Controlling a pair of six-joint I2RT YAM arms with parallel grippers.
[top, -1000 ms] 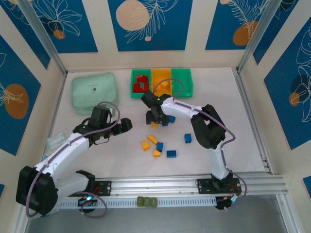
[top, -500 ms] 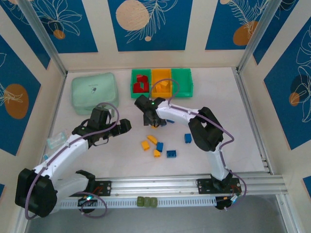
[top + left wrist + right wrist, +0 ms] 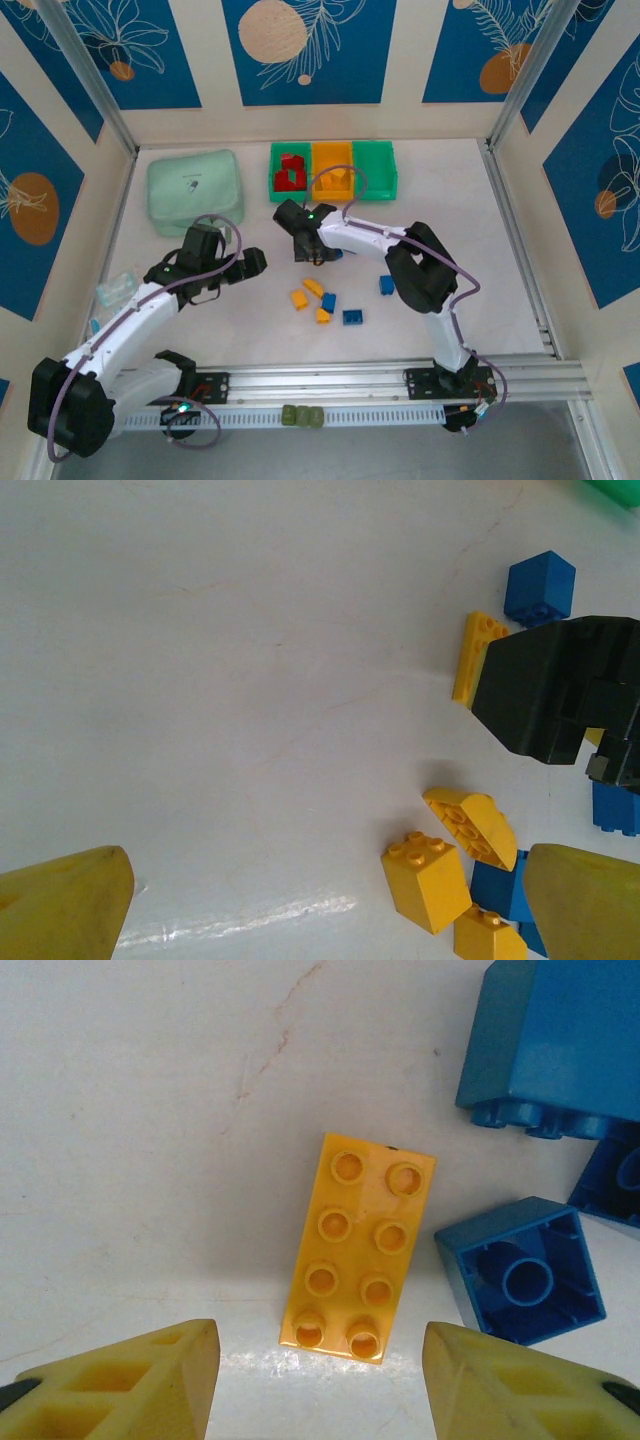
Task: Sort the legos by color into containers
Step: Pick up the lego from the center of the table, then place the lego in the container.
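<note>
Lying flat, studs up: yellow lego [image 3: 360,1250], on the desk [image 3: 130,1110] just left of blue legos [image 3: 520,1285].
Right end effector [image 3: 315,1355]: fingers apart, flanking one end of that brick, not gripping.
Left end effector [image 3: 320,910]: wide, over bare desk.
Containers [image 3: 373,165]: far side, centre.

Left end effector [image 3: 322,908] spread wide; right end effector [image 3: 318,1380] pointing straight down, jaws partly parted.
</note>
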